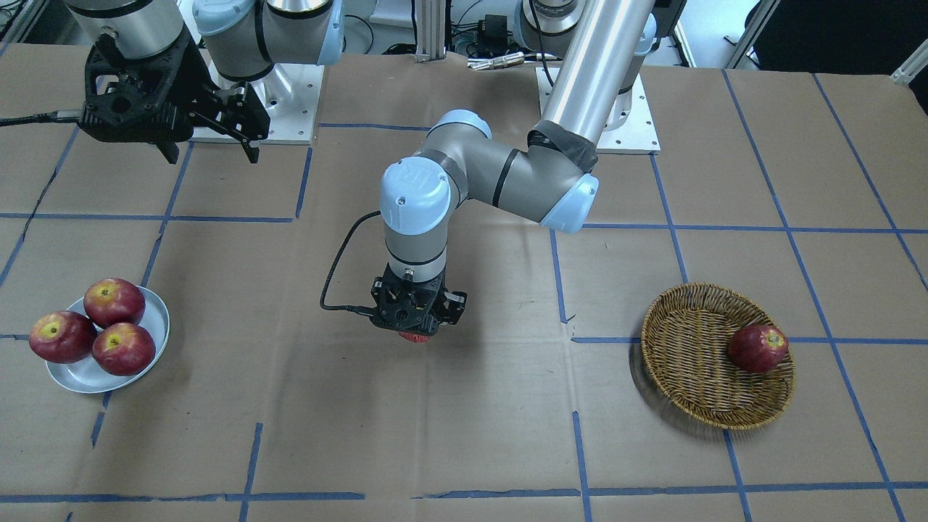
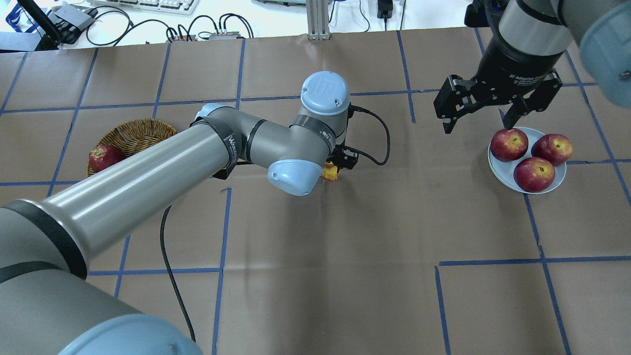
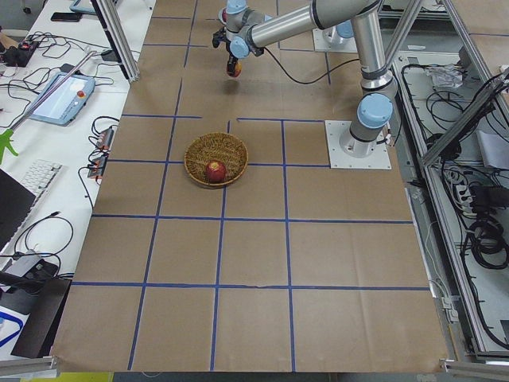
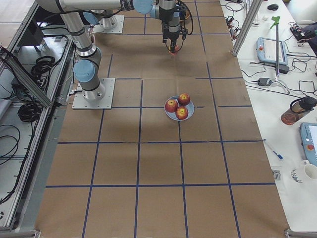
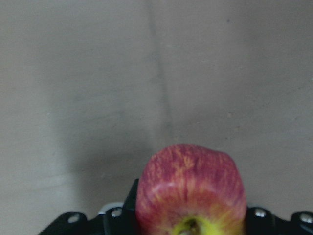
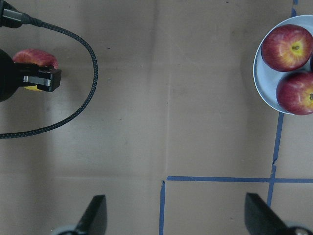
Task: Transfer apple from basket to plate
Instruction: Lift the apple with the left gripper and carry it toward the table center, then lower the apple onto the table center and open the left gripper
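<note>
Mid-table, the left gripper (image 1: 415, 332) is clenched on the apple (image 5: 190, 193) from above and holds it just off the paper. That looks like a level carry from the basket (image 1: 696, 362) at far left, where one darker apple (image 1: 757, 348) lies, toward the plate (image 1: 81, 377) at far right. The plate is crowded with three apples (image 1: 112, 302), and the right gripper (image 2: 477, 127) hangs released above and beside it, likely keeping clear.

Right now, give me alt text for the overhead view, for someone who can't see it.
The left gripper holds the apple above the table's middle, between the basket, where one red apple lies, and the plate with three apples. The open right gripper hovers by the plate's far edge.
</note>
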Tool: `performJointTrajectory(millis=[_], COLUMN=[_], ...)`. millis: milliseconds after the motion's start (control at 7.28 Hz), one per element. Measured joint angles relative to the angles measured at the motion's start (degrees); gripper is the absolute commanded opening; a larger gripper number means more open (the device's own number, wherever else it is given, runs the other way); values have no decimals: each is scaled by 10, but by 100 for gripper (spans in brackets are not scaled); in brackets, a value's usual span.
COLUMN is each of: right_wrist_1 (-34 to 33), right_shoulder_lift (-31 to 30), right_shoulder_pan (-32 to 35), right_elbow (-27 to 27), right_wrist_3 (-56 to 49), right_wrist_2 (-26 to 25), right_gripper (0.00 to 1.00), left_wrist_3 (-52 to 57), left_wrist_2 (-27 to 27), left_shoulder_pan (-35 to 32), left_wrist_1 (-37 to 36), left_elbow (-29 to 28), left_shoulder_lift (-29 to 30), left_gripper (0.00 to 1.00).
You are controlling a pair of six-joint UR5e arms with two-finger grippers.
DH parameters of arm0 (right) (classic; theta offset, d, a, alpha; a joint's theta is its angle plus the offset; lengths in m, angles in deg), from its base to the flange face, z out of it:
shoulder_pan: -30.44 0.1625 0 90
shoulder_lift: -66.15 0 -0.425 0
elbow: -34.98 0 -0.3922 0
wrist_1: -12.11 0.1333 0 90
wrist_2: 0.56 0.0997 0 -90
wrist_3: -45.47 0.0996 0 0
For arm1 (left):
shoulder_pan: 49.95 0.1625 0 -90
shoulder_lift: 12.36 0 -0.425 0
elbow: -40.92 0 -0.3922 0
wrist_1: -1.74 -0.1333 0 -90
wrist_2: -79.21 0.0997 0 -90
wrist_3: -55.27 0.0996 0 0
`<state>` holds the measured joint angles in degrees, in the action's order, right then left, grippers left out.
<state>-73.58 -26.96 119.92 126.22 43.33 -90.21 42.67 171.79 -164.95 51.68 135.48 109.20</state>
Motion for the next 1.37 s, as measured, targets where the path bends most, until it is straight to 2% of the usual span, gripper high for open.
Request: performJointTrajectory(millis=[412, 824, 1374], right_wrist_1=[0, 0, 0], right_shoulder_lift=[0, 0, 0], right_shoulder_pan=[0, 0, -1], right_elbow=[0, 0, 0], right_wrist_3=[0, 0, 0], right_wrist_2=[0, 0, 0], right_gripper=[100, 100, 100], left_wrist_3=[5, 21, 22], left_wrist_2=[3, 45, 48], left_shoulder_pan=[-1, 1, 1], left_wrist_1=[-16, -21, -34], left_elbow=[-1, -2, -2], left_shoulder_lift=[13, 18, 21], left_gripper=[43, 47, 46])
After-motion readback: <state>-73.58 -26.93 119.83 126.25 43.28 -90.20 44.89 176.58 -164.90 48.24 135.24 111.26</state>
